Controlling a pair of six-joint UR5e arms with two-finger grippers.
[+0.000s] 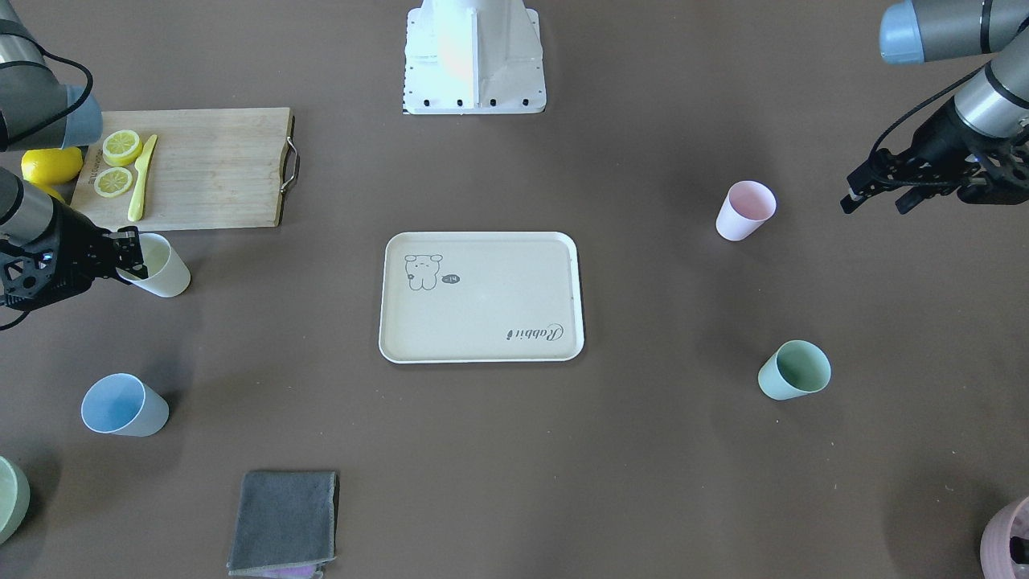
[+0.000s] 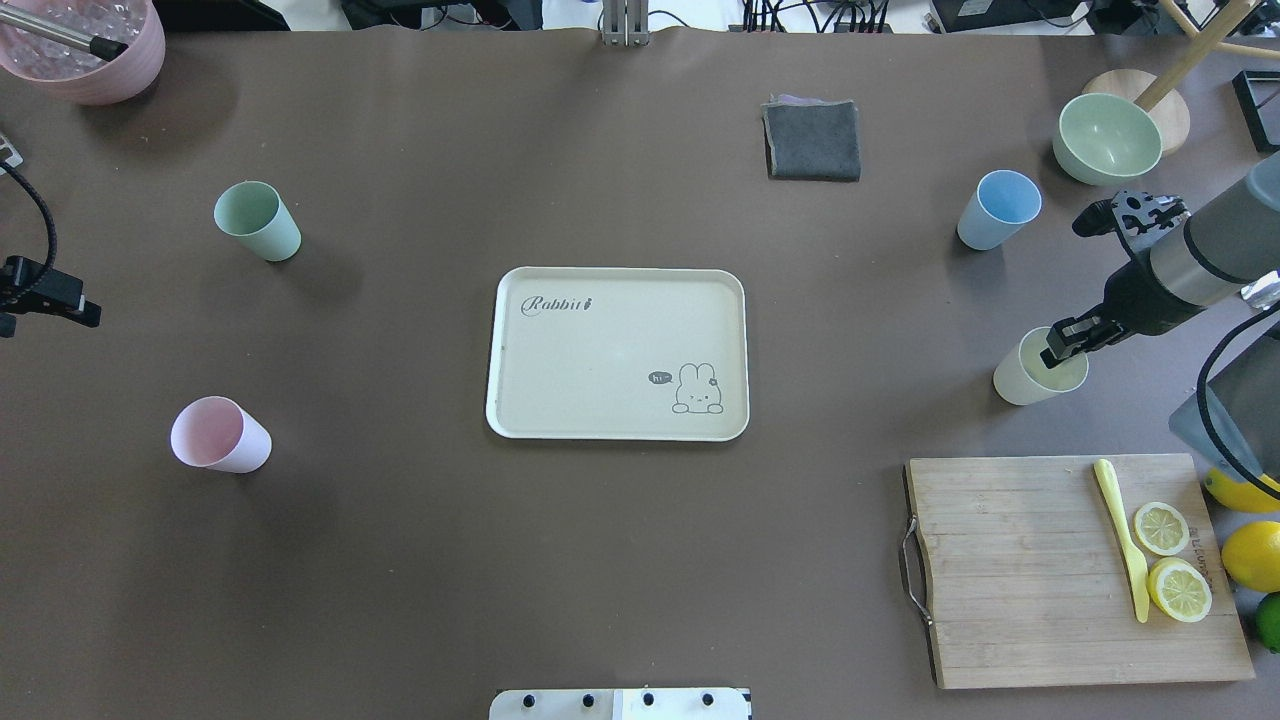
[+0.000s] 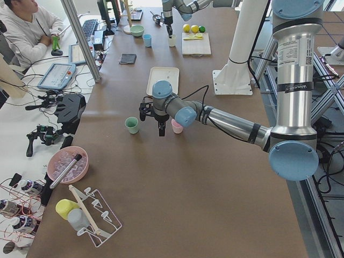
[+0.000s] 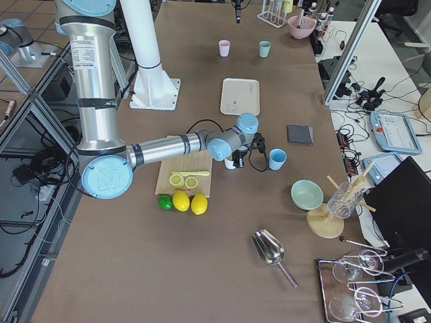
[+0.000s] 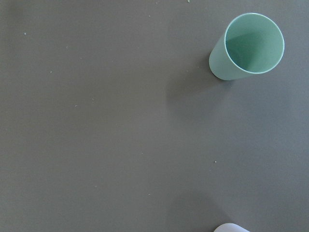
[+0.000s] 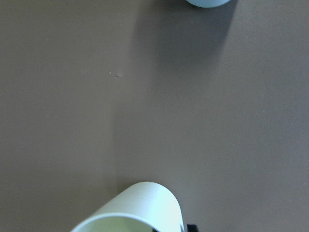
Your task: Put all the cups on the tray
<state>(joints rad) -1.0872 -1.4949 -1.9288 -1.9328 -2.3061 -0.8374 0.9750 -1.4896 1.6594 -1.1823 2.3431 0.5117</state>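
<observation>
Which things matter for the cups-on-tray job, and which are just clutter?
Job: yellow cup, pink cup, blue cup, green cup, tray.

Clutter: cutting board, knife, lemon slices, whole lemons, grey cloth, green bowl, pink pot.

The left arm reaches out with its forearm almost level toward the table's left end. Its wrist is bent so that the left gripper (image 1: 876, 201) points down and hangs clear of the surface, its two fingers spread apart. The right arm stretches likewise toward the table's right end, and the right gripper (image 2: 1066, 343) points down, low near the surface, about midway between the near and far edges; its jaws are partly open.
</observation>
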